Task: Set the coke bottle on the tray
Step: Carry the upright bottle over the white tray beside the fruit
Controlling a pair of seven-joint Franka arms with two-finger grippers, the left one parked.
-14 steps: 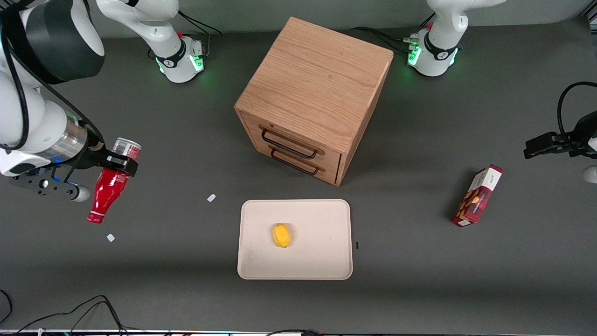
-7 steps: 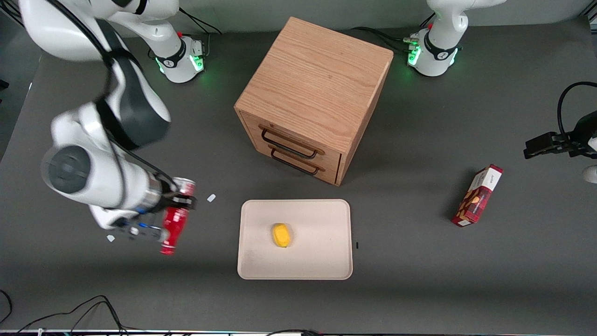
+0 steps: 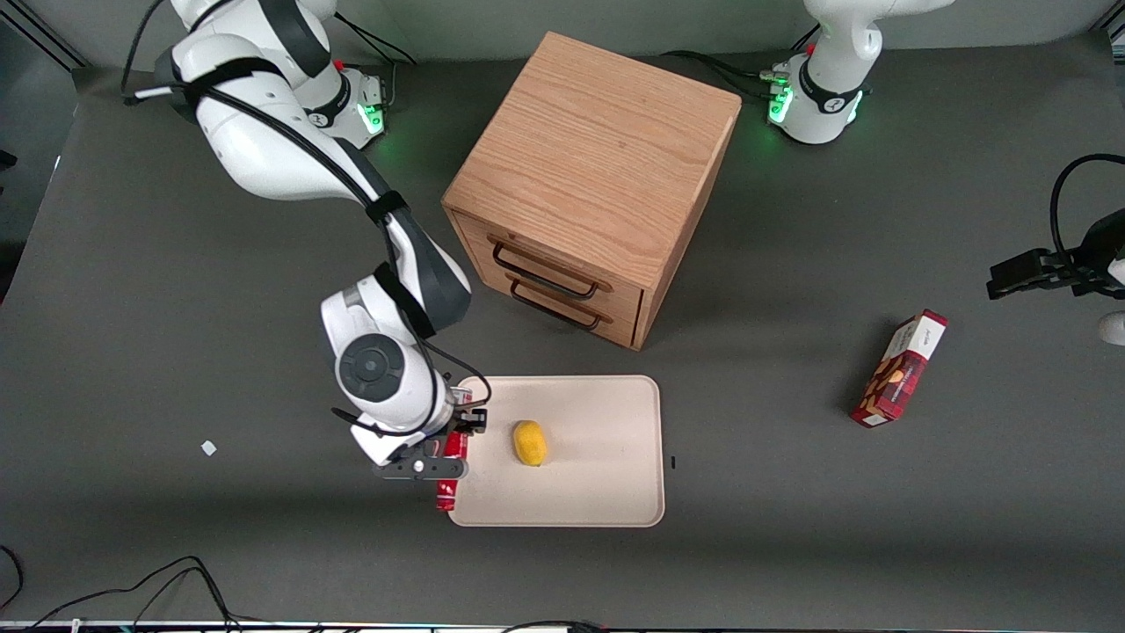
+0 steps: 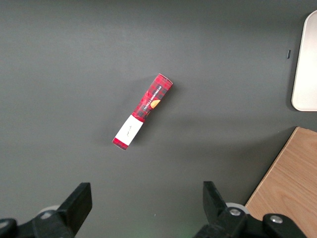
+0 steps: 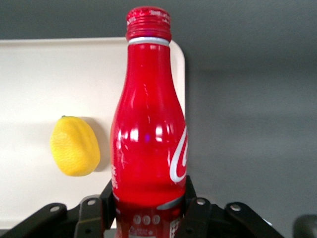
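While end effector (image 3: 454, 431) grips coke bottle (image 5: 148, 129), tray (image 3: 606, 492) holds lemon (image 3: 530, 442).

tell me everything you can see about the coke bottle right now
The coke bottle is a slim, glossy red bottle with a narrow neck, a ribbed red cap and part of a white script logo on its side. The gripper is shut on its lower body, holding it lying roughly level in the air, cap end toward the front camera. It hangs over the edge of the beige tray at the working arm's end, beside the yellow lemon on the tray. Only the gripper touches it.
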